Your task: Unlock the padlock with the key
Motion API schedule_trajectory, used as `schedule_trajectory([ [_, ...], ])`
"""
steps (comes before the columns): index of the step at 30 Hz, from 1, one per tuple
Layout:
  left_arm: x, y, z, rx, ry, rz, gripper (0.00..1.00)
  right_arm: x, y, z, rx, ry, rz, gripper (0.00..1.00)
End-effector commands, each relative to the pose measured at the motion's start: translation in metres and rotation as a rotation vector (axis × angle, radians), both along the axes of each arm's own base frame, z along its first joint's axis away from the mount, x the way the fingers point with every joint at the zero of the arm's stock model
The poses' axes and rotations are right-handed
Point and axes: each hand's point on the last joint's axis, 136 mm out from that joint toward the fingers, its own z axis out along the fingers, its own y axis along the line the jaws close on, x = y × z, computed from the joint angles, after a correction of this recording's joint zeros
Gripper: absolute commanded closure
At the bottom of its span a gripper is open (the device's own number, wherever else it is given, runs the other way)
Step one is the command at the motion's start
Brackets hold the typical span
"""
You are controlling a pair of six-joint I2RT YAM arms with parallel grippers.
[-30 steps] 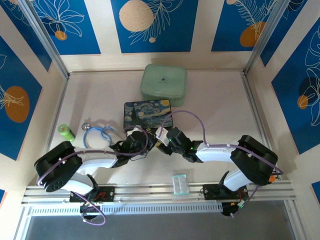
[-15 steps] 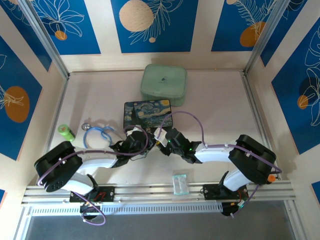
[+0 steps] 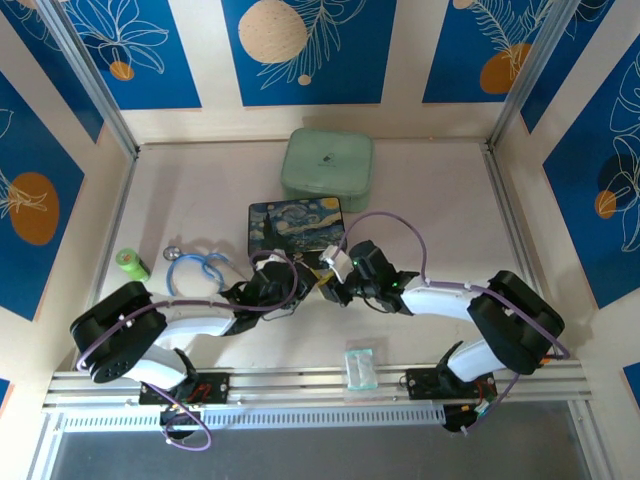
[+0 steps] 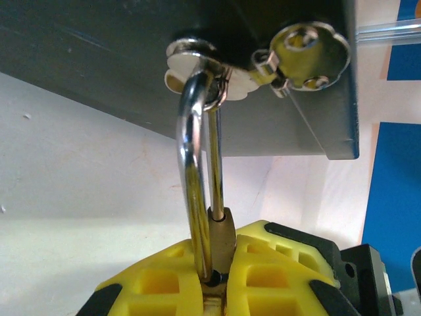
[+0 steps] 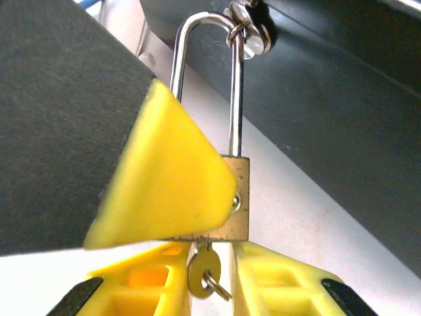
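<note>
The small brass padlock (image 5: 239, 197) hangs by its silver shackle (image 4: 192, 158) from the metal clasp (image 4: 217, 66) on the front of the dark painted box (image 3: 295, 225). My left gripper (image 4: 222, 263) is shut on the padlock's body (image 4: 223, 230), and one of its yellow fingers (image 5: 164, 178) covers the padlock's left half in the right wrist view. The key (image 5: 202, 270) sticks out of the padlock's underside, a small ring through its round head. My right gripper (image 5: 210, 263) is part open round that head from below. In the top view both grippers (image 3: 300, 285) (image 3: 332, 283) meet at the box's front edge.
A pale green case (image 3: 328, 170) lies behind the box. To the left are a blue looped cord (image 3: 195, 270) and a green cylinder (image 3: 132, 265). A clear plastic packet (image 3: 360, 365) lies at the near edge between the arm bases.
The right gripper's fingers have closed in round the key. The right forearm and wrist have swung to the right and away from the bases. The left arm has stayed put.
</note>
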Motion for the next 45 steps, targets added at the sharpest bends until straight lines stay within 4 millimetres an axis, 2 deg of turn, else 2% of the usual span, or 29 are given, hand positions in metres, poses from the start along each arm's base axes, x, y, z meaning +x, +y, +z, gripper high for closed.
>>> schedule_trajectory([
  [1,-0.002,-0.004,0.004,0.001,-0.028,-0.027,1.00,0.002,-0.007,0.013,0.082,0.075,-0.032,0.78],
  [8,-0.002,-0.006,0.000,0.002,-0.020,-0.031,1.00,0.013,-0.021,0.004,0.062,0.138,-0.127,0.74],
  [18,-0.002,-0.005,-0.003,0.006,-0.015,-0.028,1.00,0.017,-0.031,-0.001,0.092,0.235,-0.208,0.65],
  [28,-0.004,-0.004,-0.001,0.001,-0.018,-0.028,1.00,0.022,-0.037,-0.012,0.064,0.275,-0.290,0.62],
  [33,-0.004,-0.002,-0.005,0.009,-0.014,-0.022,1.00,0.018,-0.033,-0.008,0.081,0.273,-0.270,0.61],
  [39,-0.005,0.002,-0.015,0.065,-0.010,-0.027,1.00,0.013,-0.033,-0.005,0.084,0.270,-0.281,0.46],
  [45,-0.008,0.015,-0.032,0.219,-0.010,-0.054,1.00,0.011,-0.038,-0.006,0.067,0.266,-0.327,0.40],
])
